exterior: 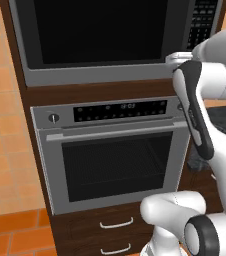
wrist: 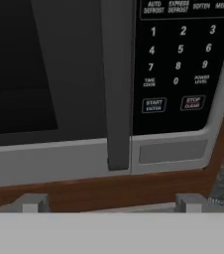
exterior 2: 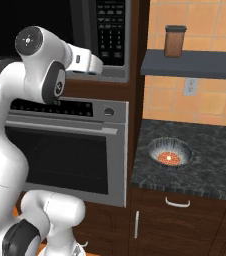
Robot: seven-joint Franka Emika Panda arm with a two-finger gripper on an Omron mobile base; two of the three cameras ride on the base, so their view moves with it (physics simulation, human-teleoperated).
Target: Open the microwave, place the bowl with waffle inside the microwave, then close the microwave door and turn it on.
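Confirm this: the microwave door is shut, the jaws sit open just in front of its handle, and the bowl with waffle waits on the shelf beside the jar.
Wrong on one count. The bowl sits on the dark counter, below the shelf that holds the jar, as the right base view shows. The microwave door is shut, and the jaws are open before its handle.

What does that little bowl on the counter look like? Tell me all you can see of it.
The bowl with waffle is small, round and grey, with pale streaks running down its inner wall. In its bottom lies reddish-orange food with a pale spot at the middle. It stands upright on the dark speckled counter, right of the silver oven and below a shelf. Nothing but the counter touches it.
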